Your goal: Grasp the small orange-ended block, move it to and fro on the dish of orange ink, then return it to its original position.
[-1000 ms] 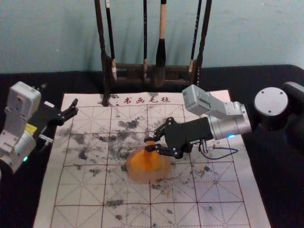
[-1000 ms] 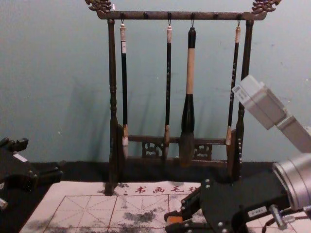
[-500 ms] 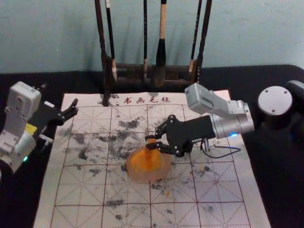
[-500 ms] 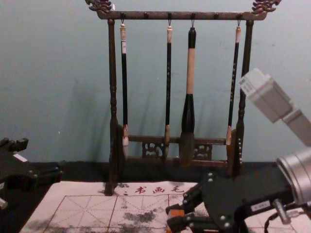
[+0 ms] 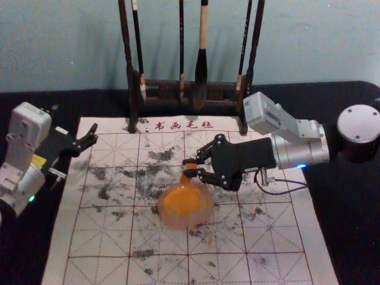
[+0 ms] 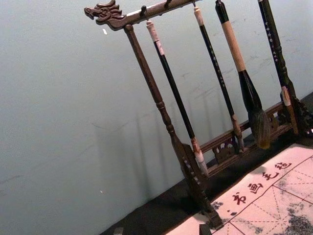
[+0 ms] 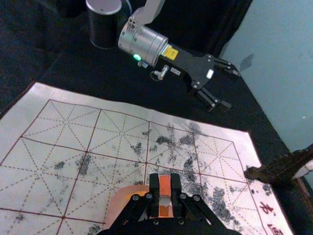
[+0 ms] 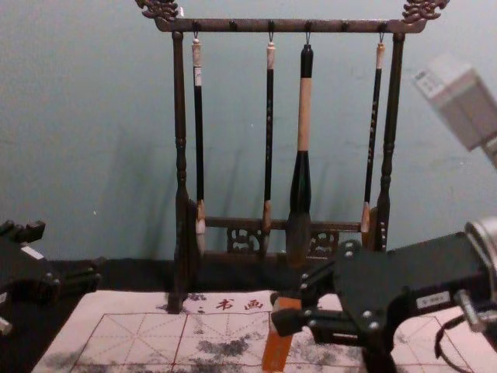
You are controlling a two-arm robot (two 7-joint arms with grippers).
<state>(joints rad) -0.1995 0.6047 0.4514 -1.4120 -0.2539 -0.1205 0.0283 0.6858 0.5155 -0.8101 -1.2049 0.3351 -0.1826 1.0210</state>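
- So the right gripper [image 5: 189, 167] is the busy one, coming in from the right of the ink dish [image 5: 178, 222], with its fingertips out by the dish's far rim, a touch to the right of its middle.
- Its claw is pinching the small orange-ended block [image 5: 184, 177], one finger on each side. In the right wrist view you get orange above, a pale bit between the fingertips and orange again below.
- The block is up at the dish's far rim, upper end in the grip, lower end pointing down. From the chest view it's leaning, with the top tipped to the right. Can't tell if the bottom is actually touching the dish.
- Orange ink [image 5: 183, 202] is pooled in the middle of the dish, with a paler rim around it.
- Left gripper [image 5: 73, 122] is idle, well off to the left of the dish and farther back, fingers spread and nothing between them.
- Under the dish there's a gridded felt mat [image 5: 267, 237], with dark smudges mostly beyond and left of the dish.
- Way behind the dish stands a dark carved brush rack [image 8: 287, 25], with three slim brushes and one fat brush [image 8: 304, 116] hanging off it.
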